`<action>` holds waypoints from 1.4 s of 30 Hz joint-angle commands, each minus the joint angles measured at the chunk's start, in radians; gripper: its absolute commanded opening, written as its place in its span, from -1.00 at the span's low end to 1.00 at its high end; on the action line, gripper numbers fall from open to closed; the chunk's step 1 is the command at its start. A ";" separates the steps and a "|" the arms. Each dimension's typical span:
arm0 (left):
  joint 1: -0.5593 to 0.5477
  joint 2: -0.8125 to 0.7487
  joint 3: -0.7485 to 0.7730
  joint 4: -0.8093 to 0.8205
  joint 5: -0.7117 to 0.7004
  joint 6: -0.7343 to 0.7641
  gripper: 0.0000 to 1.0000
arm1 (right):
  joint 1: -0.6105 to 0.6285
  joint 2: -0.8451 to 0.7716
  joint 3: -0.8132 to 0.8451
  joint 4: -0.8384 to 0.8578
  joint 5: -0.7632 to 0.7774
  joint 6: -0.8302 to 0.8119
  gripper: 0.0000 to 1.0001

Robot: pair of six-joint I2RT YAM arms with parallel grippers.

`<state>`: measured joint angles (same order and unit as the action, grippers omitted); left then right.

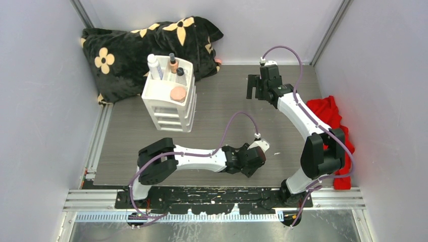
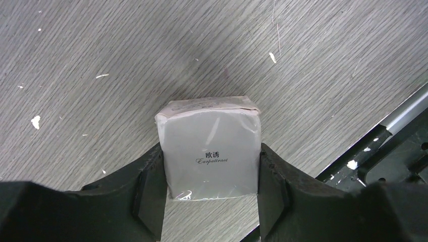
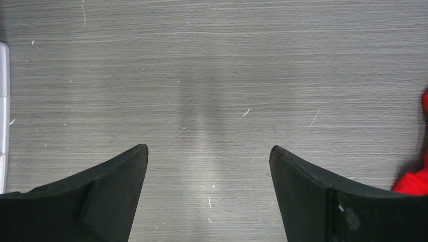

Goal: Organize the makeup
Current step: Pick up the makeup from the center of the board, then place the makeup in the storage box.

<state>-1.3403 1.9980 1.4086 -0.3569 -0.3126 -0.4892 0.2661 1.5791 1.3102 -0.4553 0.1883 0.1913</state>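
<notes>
The grey wood-grain counter [image 1: 227,111] fills the floor of the booth. A black cushion with tan flowers [image 1: 131,50] lies slumped in its far left corner. Just in front of the cushion stands the white drawer box [image 1: 169,108]. A red cloth [image 1: 330,113] is heaped along the right edge.

The right tool [image 3: 208,148] hangs over bare counter toward the far right. Its jaws are spread wide and have hold of nothing.

The left tool [image 2: 211,154] reaches low near the front edge, jaws partly closed. Both fingers press the sides of the white cube [image 2: 209,136], which sits on the counter in clear wrap.

On the box's top tray stand the white bottle [image 1: 154,66], the tan dark-capped bottle [image 1: 173,63] and the small clear jar [image 1: 180,75]. The pink-brown compact [image 1: 178,94] lies nearer the front.
</notes>
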 commanded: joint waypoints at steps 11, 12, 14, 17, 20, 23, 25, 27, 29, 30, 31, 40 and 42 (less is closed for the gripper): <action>0.178 -0.413 0.134 -0.372 -0.088 0.307 -1.00 | -0.004 -0.013 -0.012 0.069 -0.047 0.028 0.86; 0.208 -0.438 0.169 -0.400 -0.066 0.330 -1.00 | -0.004 -0.013 -0.014 0.072 -0.050 0.029 0.86; 0.284 -0.478 0.240 -0.450 -0.011 0.366 -1.00 | -0.005 -0.014 -0.020 0.077 -0.054 0.032 0.86; 0.428 -0.517 0.324 -0.495 0.033 0.406 -1.00 | -0.003 -0.016 -0.028 0.083 -0.067 0.037 0.85; 0.592 -0.539 0.359 -0.506 0.081 0.421 -1.00 | -0.004 -0.018 -0.035 0.084 -0.074 0.039 0.85; 0.702 -0.549 0.371 -0.511 0.102 0.423 -1.00 | -0.005 -0.019 -0.041 0.087 -0.076 0.040 0.84; 0.766 -0.555 0.373 -0.508 0.109 0.421 -1.00 | -0.003 -0.019 -0.045 0.088 -0.079 0.040 0.84; 0.829 -0.563 0.364 -0.498 0.133 0.416 -1.00 | -0.004 -0.018 -0.044 0.088 -0.083 0.042 0.84; 0.880 -0.572 0.344 -0.480 0.146 0.410 -1.00 | -0.005 -0.017 -0.044 0.086 -0.085 0.042 0.84; 0.898 -0.575 0.331 -0.477 0.151 0.408 -1.00 | -0.003 -0.017 -0.044 0.086 -0.085 0.042 0.84; 0.915 -0.577 0.322 -0.477 0.151 0.406 -1.00 | -0.004 -0.019 -0.044 0.085 -0.084 0.042 0.83; 1.044 -0.633 0.153 -0.396 0.163 0.384 -1.00 | -0.004 -0.014 -0.050 0.084 -0.090 0.045 0.83; 1.060 -0.635 0.136 -0.388 0.176 0.380 -1.00 | -0.003 -0.016 -0.053 0.084 -0.089 0.045 0.83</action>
<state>-0.3157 1.4307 1.5509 -0.8577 -0.1684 -0.0978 0.2661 1.5791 1.2629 -0.4145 0.1074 0.2214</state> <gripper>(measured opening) 0.548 0.915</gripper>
